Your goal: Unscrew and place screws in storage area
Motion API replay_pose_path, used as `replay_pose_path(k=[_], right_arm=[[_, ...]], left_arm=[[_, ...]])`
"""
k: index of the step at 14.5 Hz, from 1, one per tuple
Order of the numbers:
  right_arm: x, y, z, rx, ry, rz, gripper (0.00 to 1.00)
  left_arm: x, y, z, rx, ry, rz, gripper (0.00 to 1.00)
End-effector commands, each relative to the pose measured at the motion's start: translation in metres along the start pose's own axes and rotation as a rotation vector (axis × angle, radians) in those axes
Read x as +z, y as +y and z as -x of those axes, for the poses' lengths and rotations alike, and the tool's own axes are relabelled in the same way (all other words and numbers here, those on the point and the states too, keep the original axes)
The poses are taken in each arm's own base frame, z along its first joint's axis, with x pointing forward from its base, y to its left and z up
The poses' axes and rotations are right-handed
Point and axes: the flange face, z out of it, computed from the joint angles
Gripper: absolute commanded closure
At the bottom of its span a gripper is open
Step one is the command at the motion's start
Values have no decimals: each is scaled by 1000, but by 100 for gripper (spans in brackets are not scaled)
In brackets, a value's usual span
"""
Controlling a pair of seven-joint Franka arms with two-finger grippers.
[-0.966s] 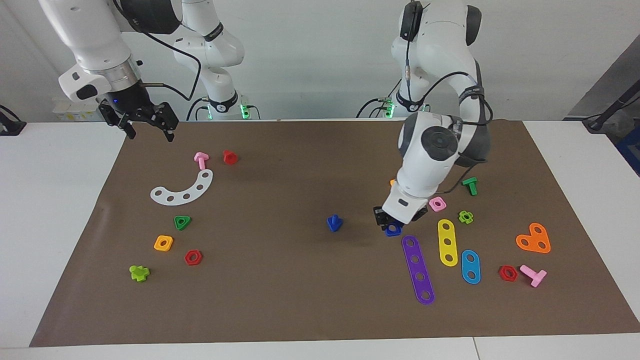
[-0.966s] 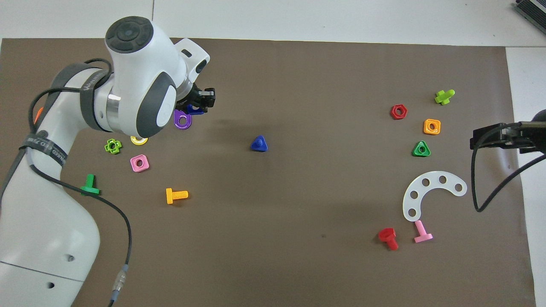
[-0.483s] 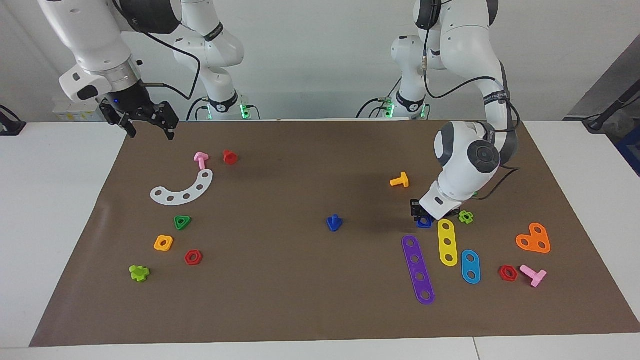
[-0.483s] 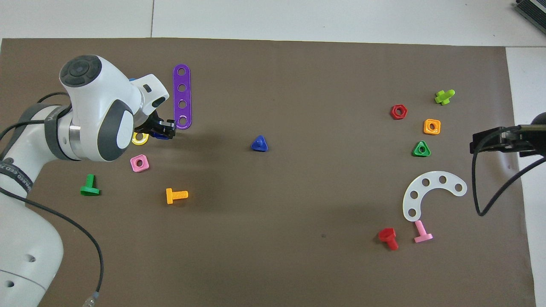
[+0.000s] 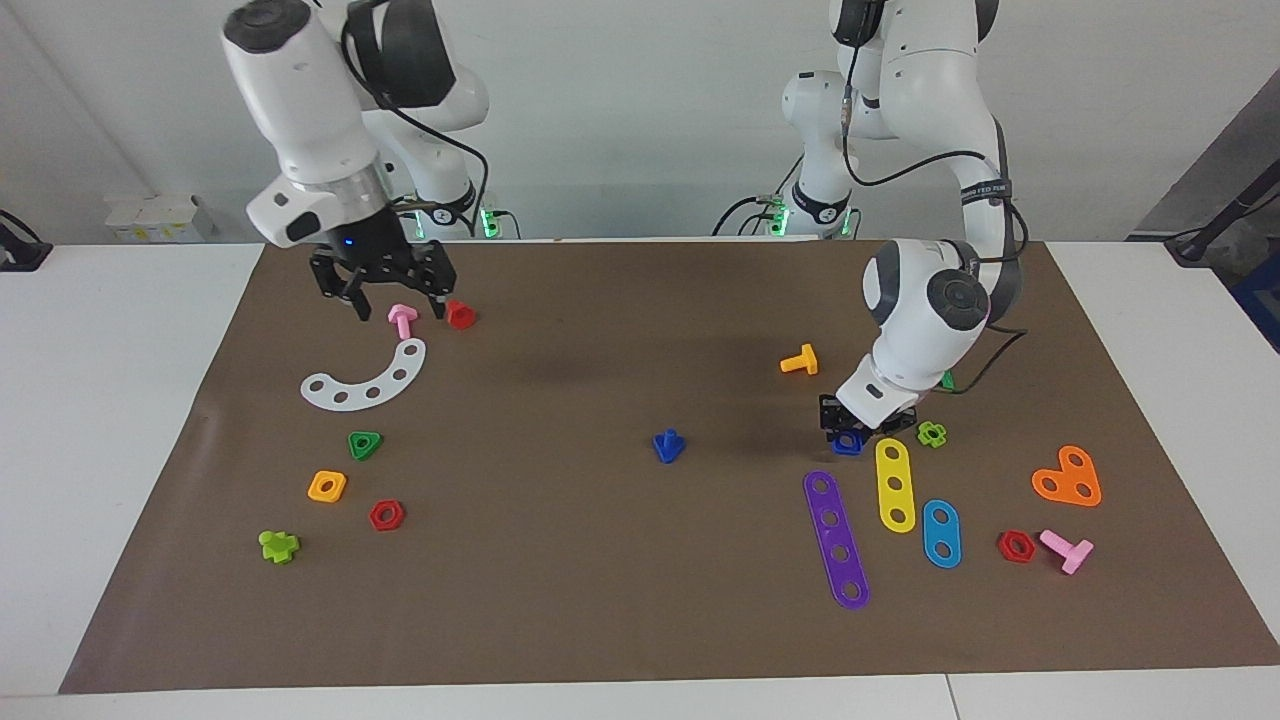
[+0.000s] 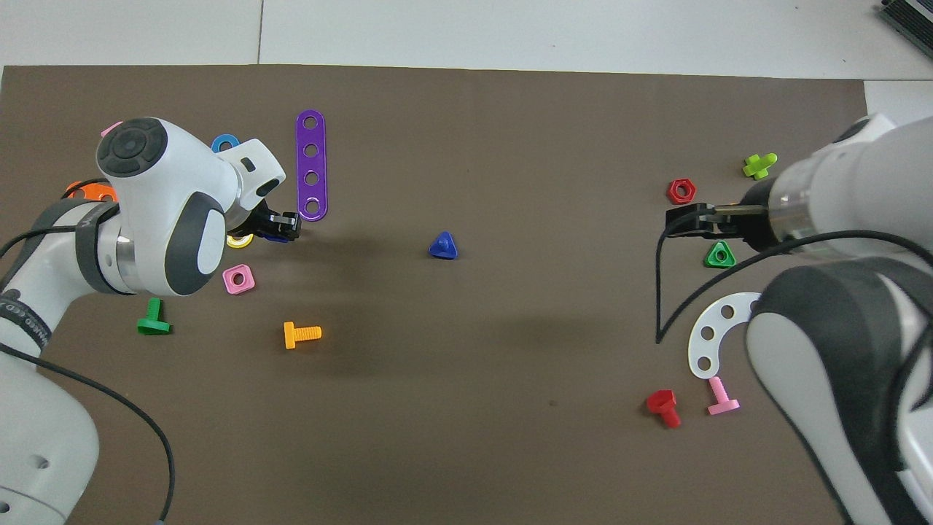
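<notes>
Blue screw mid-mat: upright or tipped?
Inverted: blue screw rests on its triangular head, stem pointing up; overhead shows the triangle with the stem at its centre.

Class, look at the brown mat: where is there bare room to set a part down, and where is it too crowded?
Bare: the wide stretch around the lone blue bolt, between the white curved plate and the purple strip; also the mat edge farthest from the robots. Crowded: both ends, around the yellow strip and around the orange square nut.

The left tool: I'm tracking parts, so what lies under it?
Under the left tool a small blue square plastic nut shows on the brown mat; the tool covers part of it.
</notes>
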Motion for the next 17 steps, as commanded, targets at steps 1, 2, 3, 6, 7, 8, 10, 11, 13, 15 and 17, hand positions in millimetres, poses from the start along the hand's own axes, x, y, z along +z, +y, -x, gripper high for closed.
replay_pose_path(k=[1, 2, 3, 6, 7, 8, 10, 11, 13, 15, 17], right_arm=[[54, -64, -15, 123, 31, -31, 0], [68, -97, -18, 148, 45, -44, 0], [82, -124, -22, 158, 49, -51, 0], [125, -186, -21, 163, 81, -83, 0], [135, -202, -18, 150, 107, -108, 1], [150, -209, -16, 137, 104, -101, 1], [188, -246, -6, 52, 112, -56, 1], [201, -266, -1, 7, 121, -39, 1], [203, -268, -1, -38, 142, 0, 4], [218, -273, 5, -60, 140, 15, 14], [230, -281, 12, -85, 143, 20, 27]], left_arm=[[-40, -13, 9, -16, 37, 24, 0], [-47, -11, 9, -17, 29, 27, 0], [-48, -12, 9, -24, 21, 27, 0], [-88, -28, 13, -45, 48, 31, 0], [-111, -44, 14, -64, 39, 26, 0], [-136, -48, 14, -65, 14, 29, 0], [-172, -64, 21, -64, -42, -42, 0], [-198, -67, 27, -57, -47, -87, 0], [-232, -74, 45, -74, -40, -99, 0], [-260, -83, 65, -107, -22, -98, 0], [-276, -81, 77, -142, -13, -94, 0]])
